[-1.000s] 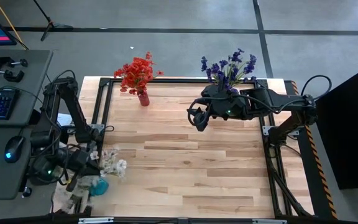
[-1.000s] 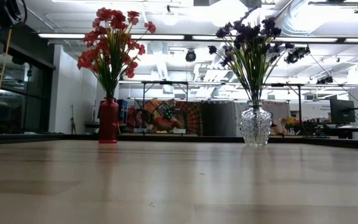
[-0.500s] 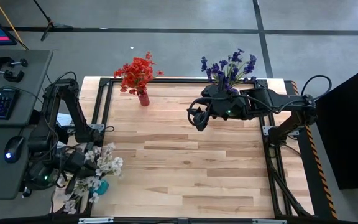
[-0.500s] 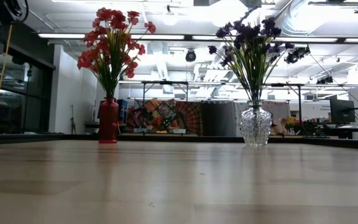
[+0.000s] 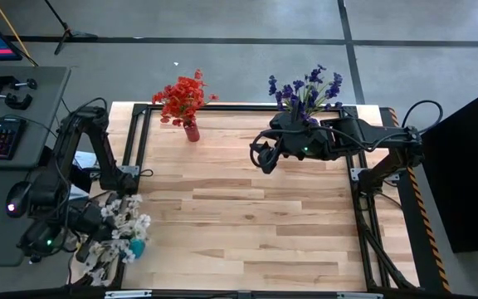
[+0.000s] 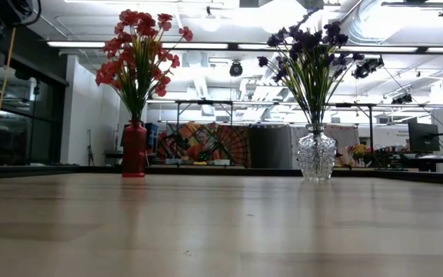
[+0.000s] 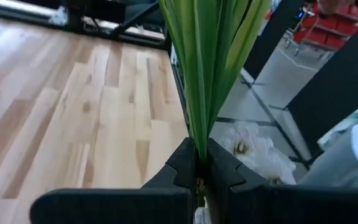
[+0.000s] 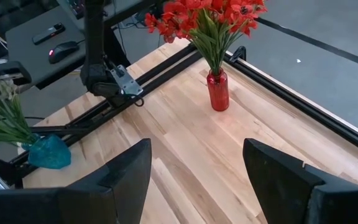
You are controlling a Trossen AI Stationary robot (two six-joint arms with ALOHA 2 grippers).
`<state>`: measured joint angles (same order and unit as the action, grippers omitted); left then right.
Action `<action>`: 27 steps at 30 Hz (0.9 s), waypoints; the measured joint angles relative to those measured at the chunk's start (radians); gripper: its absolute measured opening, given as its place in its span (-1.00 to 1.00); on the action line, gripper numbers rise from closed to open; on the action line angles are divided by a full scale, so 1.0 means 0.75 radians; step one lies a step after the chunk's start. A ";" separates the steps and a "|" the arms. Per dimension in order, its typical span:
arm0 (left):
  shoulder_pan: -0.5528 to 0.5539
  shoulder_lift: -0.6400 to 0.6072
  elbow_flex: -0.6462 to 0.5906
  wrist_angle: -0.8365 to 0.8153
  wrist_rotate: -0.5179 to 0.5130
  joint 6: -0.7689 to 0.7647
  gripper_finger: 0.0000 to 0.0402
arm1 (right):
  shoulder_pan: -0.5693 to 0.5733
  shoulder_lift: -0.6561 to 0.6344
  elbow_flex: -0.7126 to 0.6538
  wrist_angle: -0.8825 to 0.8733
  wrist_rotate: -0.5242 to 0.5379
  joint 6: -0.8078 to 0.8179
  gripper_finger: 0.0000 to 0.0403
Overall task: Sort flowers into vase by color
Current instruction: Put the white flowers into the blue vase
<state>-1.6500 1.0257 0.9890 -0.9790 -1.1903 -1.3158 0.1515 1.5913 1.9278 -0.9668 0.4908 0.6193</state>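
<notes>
White-blossomed sprigs with green stems [image 5: 121, 226] clamped in left gripper [image 7: 199, 163] at table's near-left corner, by teal vase [image 5: 135, 247]. Right gripper [image 8: 194, 165] spread wide, empty, beside purple flowers in clear glass vase [image 6: 316, 154]. Watch thin stems: may slip or snag teal vase rim.

The left gripper [image 5: 98, 223], closed on the stems of the white flowers [image 5: 125, 223], has moved toward the left edge of the table [image 5: 247, 224]. The white blossoms now hang over that edge, above the teal vase [image 5: 135, 247].
</notes>
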 joint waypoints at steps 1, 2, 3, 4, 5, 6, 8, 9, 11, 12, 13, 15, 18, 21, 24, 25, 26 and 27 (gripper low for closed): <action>-0.004 0.012 0.000 -0.012 -0.008 0.000 -1.00 | 0.000 0.000 0.000 0.000 0.000 0.004 0.21; -0.005 0.020 0.000 -0.024 -0.015 0.000 -1.00 | 0.000 0.000 0.000 0.000 0.001 0.007 0.21; -0.006 0.029 0.000 -0.039 -0.024 -0.003 -1.00 | 0.000 0.000 0.000 0.000 0.004 0.007 0.21; -0.006 0.038 0.000 -0.059 -0.039 -0.015 -1.00 | 0.000 0.000 0.000 0.000 0.006 0.008 0.21; -0.006 0.045 0.000 -0.079 -0.050 -0.028 -1.00 | 0.000 0.000 0.000 0.000 0.006 0.010 0.21; -0.006 0.052 0.000 -0.099 -0.056 -0.046 -1.00 | 0.000 0.000 0.000 0.000 0.007 0.013 0.21; -0.006 0.063 0.000 -0.134 -0.061 -0.078 -1.00 | 0.000 0.000 0.000 0.000 0.009 0.013 0.21; -0.009 0.067 0.000 -0.148 -0.062 -0.096 -1.00 | 0.000 0.000 0.000 0.000 0.009 0.014 0.21; -0.021 0.076 0.000 -0.165 -0.061 -0.129 -1.00 | 0.000 0.000 0.000 0.000 0.010 0.014 0.21; -0.028 0.077 0.000 -0.168 -0.061 -0.137 -1.00 | 0.000 0.001 0.000 0.000 0.010 0.014 0.21; -0.035 0.077 0.000 -0.168 -0.061 -0.140 -1.00 | 0.000 0.001 0.000 0.000 0.010 0.013 0.21; -0.050 0.072 0.000 -0.169 -0.061 -0.148 -1.00 | 0.000 0.000 0.000 0.000 0.010 0.013 0.21; -0.073 0.071 0.000 -0.170 -0.062 -0.156 -1.00 | 0.000 0.000 0.000 0.000 0.010 0.014 0.21; -0.084 0.084 0.000 -0.171 -0.063 -0.162 -1.00 | 0.000 0.001 0.000 0.000 0.010 0.017 0.21; -0.093 0.104 -0.010 -0.172 -0.073 -0.167 -1.00 | 0.000 0.000 0.000 0.000 0.010 0.017 0.21; -0.095 0.108 -0.020 -0.175 -0.076 -0.185 -1.00 | 0.000 0.001 0.000 0.000 0.010 0.017 0.21; -0.098 0.112 -0.033 -0.173 -0.076 -0.201 -1.00 | 0.000 0.000 0.000 0.000 0.010 0.017 0.21; -0.098 0.115 -0.046 -0.171 -0.076 -0.217 -1.00 | 0.000 0.001 0.000 0.000 0.011 0.017 0.21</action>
<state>-1.7237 1.1119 0.9544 -1.1076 -1.2470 -1.4789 0.1515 1.5917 1.9278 -0.9668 0.4987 0.6323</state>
